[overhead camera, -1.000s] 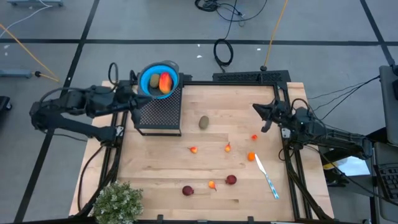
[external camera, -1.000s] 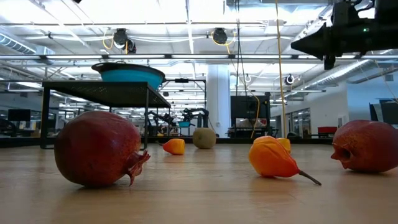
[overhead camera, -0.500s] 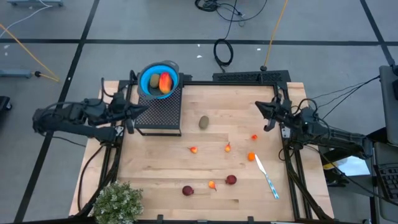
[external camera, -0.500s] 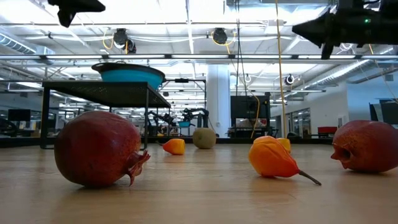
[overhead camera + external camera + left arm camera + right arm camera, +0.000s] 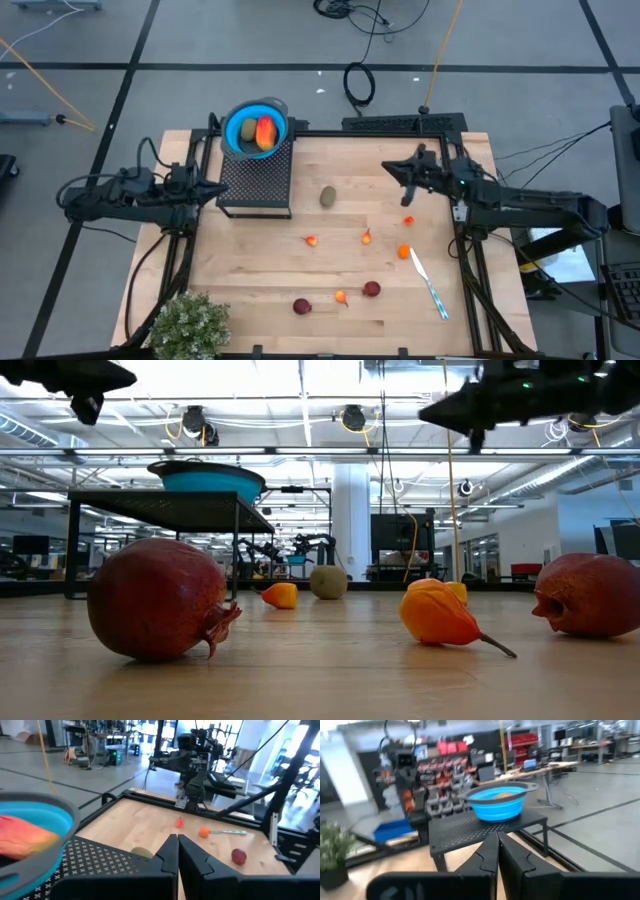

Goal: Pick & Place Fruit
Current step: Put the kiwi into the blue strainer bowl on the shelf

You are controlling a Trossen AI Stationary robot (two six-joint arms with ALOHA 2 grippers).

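Above table's right rear, my right gripper [image 5: 393, 169] hung pinched together, empty; left gripper [image 5: 222, 186] likewise, beside rack [image 5: 257, 180]. Blue bowl [image 5: 255, 128] held two fruit; olive-brown oval [image 5: 327, 198] lay nearest. I judged next pick pending: spread fingers, descend over oval.

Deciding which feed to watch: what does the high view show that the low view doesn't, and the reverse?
High only: the bowl's contents, a red-orange fruit and an olive-brown one, plus the utensil and the plant. Low only: the room behind. Both: two dark red balls, the olive oval, both shut grippers.
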